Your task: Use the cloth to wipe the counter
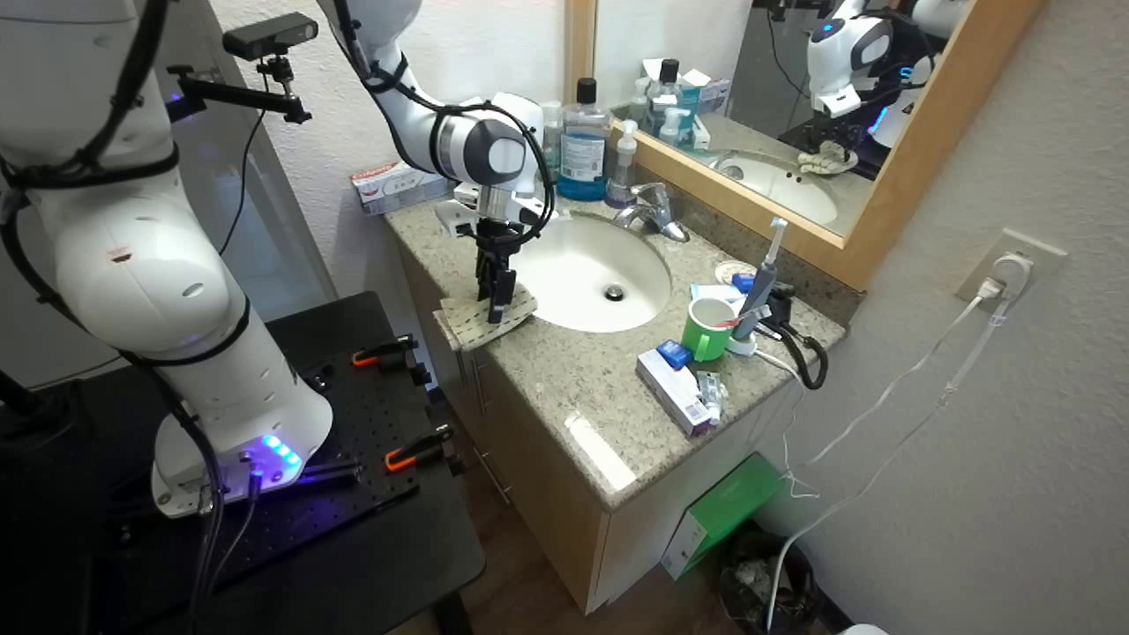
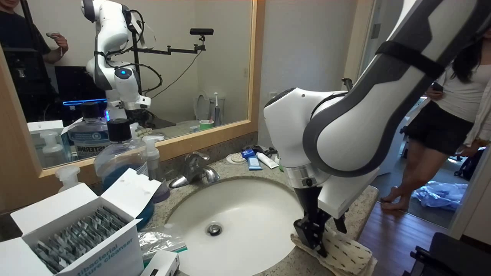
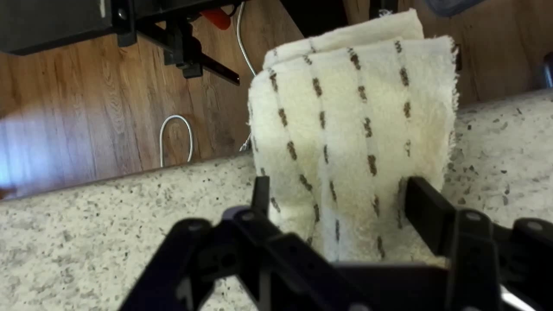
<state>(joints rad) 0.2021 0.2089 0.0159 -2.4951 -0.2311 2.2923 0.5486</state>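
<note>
1. Speckled and pale, the bench (image 1: pixel 556 379) is showing us its front edge first, with wooden floor (image 3: pixel 112 112) lying below.
2. Straddling this edge beside the sink (image 1: pixel 573 282), the striped cloth (image 3: pixel 350 129) is lying folded, partly on the bench, partly jutting over the floor.
3. Above its sink-side half, our claw (image 3: pixel 339 190) is standing with fingers (image 3: pixel 430 216) well apart, fabric showing between them; the tips are seemingly touching the cloth without pinching it.
4. We are judging the step to be letting go of the cloth; whether any wiping is done, we are not able to tell. Next, we are probably needing to lift the open claw away and leave the cloth where it is lying.
5. The cloth's long axis is running roughly square to the front edge, dashed stripes following it; its layered end is pointing away from the sink.
6. Farther back, beyond the sink, the faucet (image 1: pixel 653 216) is standing with a blue bottle (image 1: pixel 584 145) near it, and behind them the framed mirror (image 2: pixel 226 65) is reflecting our arm (image 2: pixel 345 134).
</note>
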